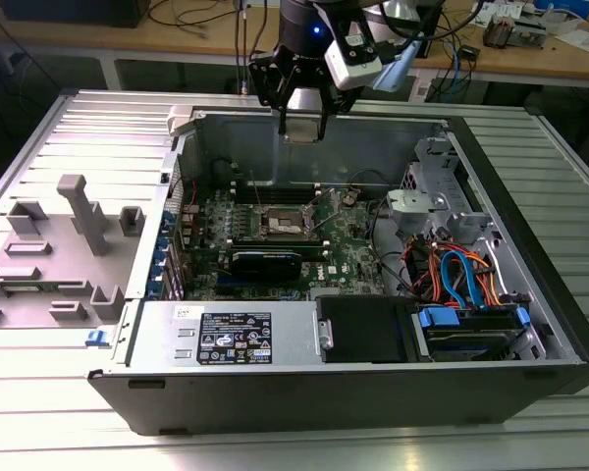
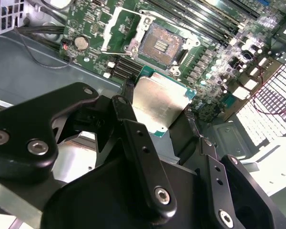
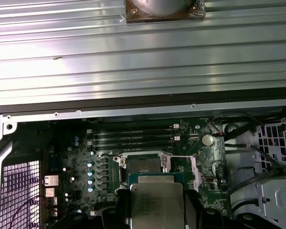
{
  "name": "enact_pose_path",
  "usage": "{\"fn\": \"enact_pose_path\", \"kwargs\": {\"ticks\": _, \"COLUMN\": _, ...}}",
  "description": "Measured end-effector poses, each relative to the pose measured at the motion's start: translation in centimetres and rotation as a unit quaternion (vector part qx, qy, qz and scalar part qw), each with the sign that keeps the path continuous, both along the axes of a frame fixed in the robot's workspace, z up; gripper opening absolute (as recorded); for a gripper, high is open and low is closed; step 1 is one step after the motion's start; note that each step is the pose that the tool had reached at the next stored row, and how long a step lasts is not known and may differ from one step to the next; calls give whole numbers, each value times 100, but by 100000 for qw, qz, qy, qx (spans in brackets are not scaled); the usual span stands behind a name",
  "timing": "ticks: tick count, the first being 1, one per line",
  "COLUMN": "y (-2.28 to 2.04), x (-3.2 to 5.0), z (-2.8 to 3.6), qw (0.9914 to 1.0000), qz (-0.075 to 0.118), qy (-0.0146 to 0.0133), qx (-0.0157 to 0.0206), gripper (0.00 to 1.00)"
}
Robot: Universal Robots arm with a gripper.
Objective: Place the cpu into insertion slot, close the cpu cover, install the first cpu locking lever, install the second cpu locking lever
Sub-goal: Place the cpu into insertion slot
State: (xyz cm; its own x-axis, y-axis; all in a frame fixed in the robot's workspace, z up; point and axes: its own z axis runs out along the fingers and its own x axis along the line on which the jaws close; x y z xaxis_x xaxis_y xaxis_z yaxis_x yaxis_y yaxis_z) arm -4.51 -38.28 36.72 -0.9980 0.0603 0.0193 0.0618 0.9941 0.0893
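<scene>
My gripper [image 1: 302, 118] hangs above the rear wall of the open computer case, shut on the cpu [image 2: 159, 102], a flat silver square pinched by its edges between the two black fingers [image 2: 128, 112]. In the first wrist view the cpu [image 3: 157, 202] sits just short of the insertion slot [image 3: 143, 164]. The insertion slot [image 2: 162, 45] lies bare on the green motherboard, its brownish contact field exposed, with nothing in it. The cpu cover [image 2: 110, 29] is a thin metal frame, flipped open beside the slot. In the exterior view the slot [image 1: 280, 224] is well below the gripper.
A black graphics card [image 1: 265, 262] lies across the board in front of the slot. Long memory slots [image 3: 133, 136] run behind it. A power supply [image 1: 231, 339] fills the case's front. A drive cage with coloured cables [image 1: 461, 280] stands at the exterior view's right. A grey plastic fixture [image 1: 69, 245] lies on the exterior view's left.
</scene>
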Motion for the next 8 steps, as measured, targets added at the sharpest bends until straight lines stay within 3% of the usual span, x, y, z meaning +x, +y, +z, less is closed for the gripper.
{"fn": "enact_pose_path", "kwargs": {"ticks": 4, "y": 0, "x": -89, "z": -6, "qw": 100000, "qz": -5, "qy": -4, "qx": 2, "gripper": 55}}
{"fn": "enact_pose_path", "kwargs": {"ticks": 8, "y": 0, "x": -96, "z": -12, "qw": 99992, "qz": -1244, "qy": 8, "qx": -7, "gripper": 55}}
